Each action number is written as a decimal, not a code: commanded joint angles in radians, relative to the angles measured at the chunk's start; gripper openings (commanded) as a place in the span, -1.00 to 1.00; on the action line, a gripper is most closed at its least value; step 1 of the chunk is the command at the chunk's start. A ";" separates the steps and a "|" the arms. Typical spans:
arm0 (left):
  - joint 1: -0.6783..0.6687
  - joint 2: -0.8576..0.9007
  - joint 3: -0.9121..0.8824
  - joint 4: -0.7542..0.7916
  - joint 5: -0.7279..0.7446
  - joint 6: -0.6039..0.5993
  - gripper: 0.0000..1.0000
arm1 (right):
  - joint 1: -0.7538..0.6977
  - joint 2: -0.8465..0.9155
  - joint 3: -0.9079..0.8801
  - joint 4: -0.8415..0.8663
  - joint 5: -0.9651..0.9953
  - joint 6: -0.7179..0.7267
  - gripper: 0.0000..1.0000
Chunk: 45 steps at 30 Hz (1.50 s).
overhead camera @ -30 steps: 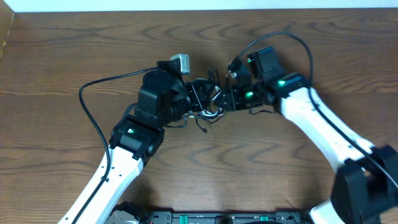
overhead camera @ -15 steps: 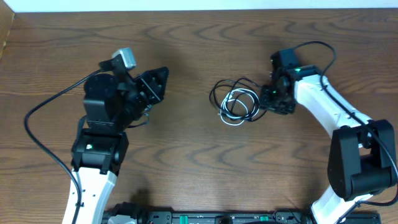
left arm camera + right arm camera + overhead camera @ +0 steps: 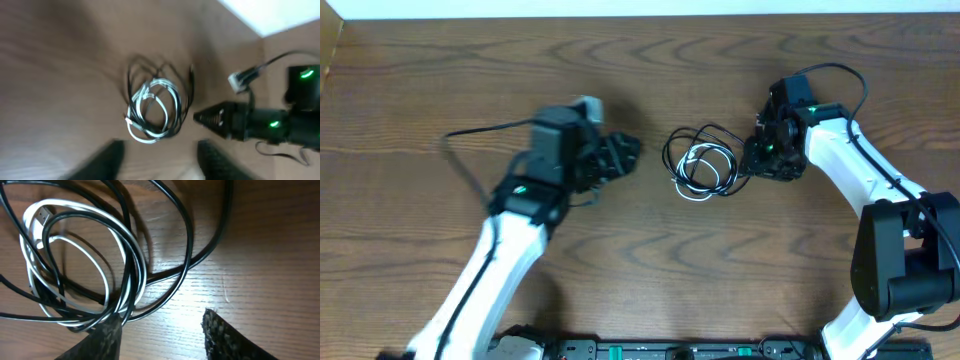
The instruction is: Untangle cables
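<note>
The cables (image 3: 702,166) lie in one tangled coil on the surface (image 3: 440,80), just toward 3 o'clock from the middle of your overhead view. The white cable (image 3: 30,265) makes small loops inside the coil. The black cable (image 3: 190,235) winds over and around it in wider loops, and the two cross in several places. A white plug (image 3: 42,214) shows at about 10 o'clock of the coil in the right wrist view.

Your left arm (image 3: 510,250) reaches in from 9 o'clock of the coil. The left jaws stand spread and pinch nothing, near the coil but apart from it. The left wrist view is blurred, yet you can see both fingers (image 3: 112,160) wide apart at 6 o'clock of the frame, with the coil beyond them.

Your right arm (image 3: 840,160) sits at the coil's 3 o'clock. The right jaws are spread too, with bare wood between them. One finger (image 3: 102,340) lies at the coil's edge, where white and black strands run together; you cannot tell whether it touches them. The other finger stands clear of the strands.
</note>
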 commanded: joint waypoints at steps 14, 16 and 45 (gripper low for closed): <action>-0.197 0.507 0.015 0.419 -0.164 -0.087 0.14 | 0.002 0.007 -0.003 -0.010 -0.017 -0.011 0.06; -0.201 0.536 0.015 0.457 -0.164 -0.111 0.05 | 0.002 0.007 -0.003 -0.010 -0.017 -0.012 0.06; -0.104 -0.176 0.018 0.299 -0.010 -0.019 -0.85 | 0.084 -0.252 -0.003 0.235 -0.485 -0.062 0.21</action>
